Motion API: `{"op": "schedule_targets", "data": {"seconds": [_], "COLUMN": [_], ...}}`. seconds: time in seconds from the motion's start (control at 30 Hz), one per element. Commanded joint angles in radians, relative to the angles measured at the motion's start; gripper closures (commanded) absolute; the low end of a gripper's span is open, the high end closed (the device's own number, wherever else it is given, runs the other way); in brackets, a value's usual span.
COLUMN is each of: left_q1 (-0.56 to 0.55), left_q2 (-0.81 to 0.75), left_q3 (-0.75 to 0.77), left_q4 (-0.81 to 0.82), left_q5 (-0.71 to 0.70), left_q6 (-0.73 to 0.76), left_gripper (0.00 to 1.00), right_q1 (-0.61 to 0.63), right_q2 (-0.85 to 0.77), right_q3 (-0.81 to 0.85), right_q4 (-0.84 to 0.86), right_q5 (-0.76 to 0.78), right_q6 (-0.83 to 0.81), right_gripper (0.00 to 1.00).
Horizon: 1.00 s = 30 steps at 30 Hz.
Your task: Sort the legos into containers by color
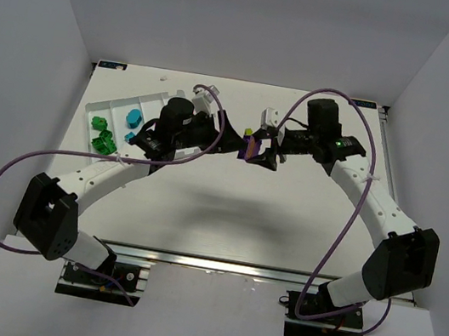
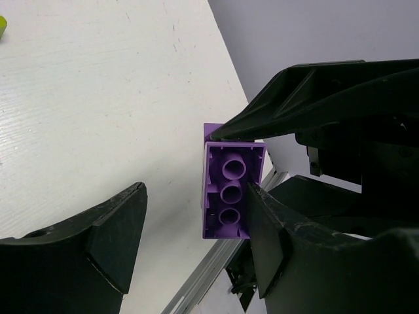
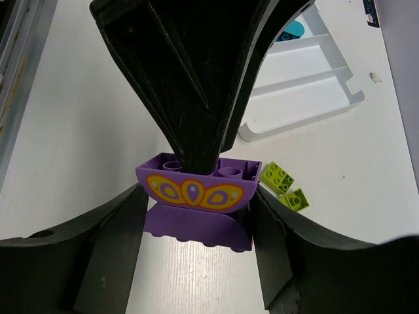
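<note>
Mid-table, right gripper [image 3: 196, 222] clamps purple brick [image 3: 195, 193], orange-yellow petal print; left gripper [image 2: 191, 199] spread wide, one finger [image 3: 190, 98] touching, hiding brick top. Tray [image 1: 106, 105] partly behind left arm [image 1: 112, 171].

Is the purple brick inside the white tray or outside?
Outside: the purple brick sits between the right fingers, apart from the white tray.

Bright, diffuse overhead light on the white table [image 1: 284, 221], a soft broad shadow across its middle; wrist views sharp mid-frame, dark foregrounds lacking detail.
</note>
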Motion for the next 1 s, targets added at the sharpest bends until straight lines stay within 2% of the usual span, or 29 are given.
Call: {"op": "schedule_targets", "data": {"seconds": [0.0, 0.47, 0.6, 0.73, 0.8, 0.97], "left_q1": [-0.023, -0.027, -0.027, -0.027, -0.027, -0.027], "left_q2": [-0.016, -0.07, -0.101, -0.167, -0.188, -0.201], "left_q3": [0.009, -0.054, -0.068, -0.108, -0.132, -0.163], "left_q4": [0.039, 0.148, 0.125, 0.129, 0.16, 0.237], "left_q5": [0.061, 0.078, -0.005, -0.128, -0.139, -0.108], "left_q6": [0.008, -0.035, -0.032, -0.041, -0.055, -0.075], "left_gripper": [0.29, 0.28, 0.29, 0.27, 0.27, 0.26], "right_q1": [0.02, 0.039, 0.037, 0.037, 0.036, 0.036], "right_q2": [-0.013, -0.016, -0.039, -0.081, -0.087, -0.073], "right_q3": [0.044, 0.029, 0.007, -0.062, -0.082, -0.073], "right_q4": [-0.004, 0.025, 0.089, 0.249, 0.301, 0.298], "right_q5": [0.004, 0.009, 0.023, 0.066, 0.086, 0.09], "right_q6": [-0.029, -0.015, 0.066, 0.194, 0.229, 0.274], "right_gripper": [1.0, 1.0, 1.0, 1.0, 1.0, 1.0]}}
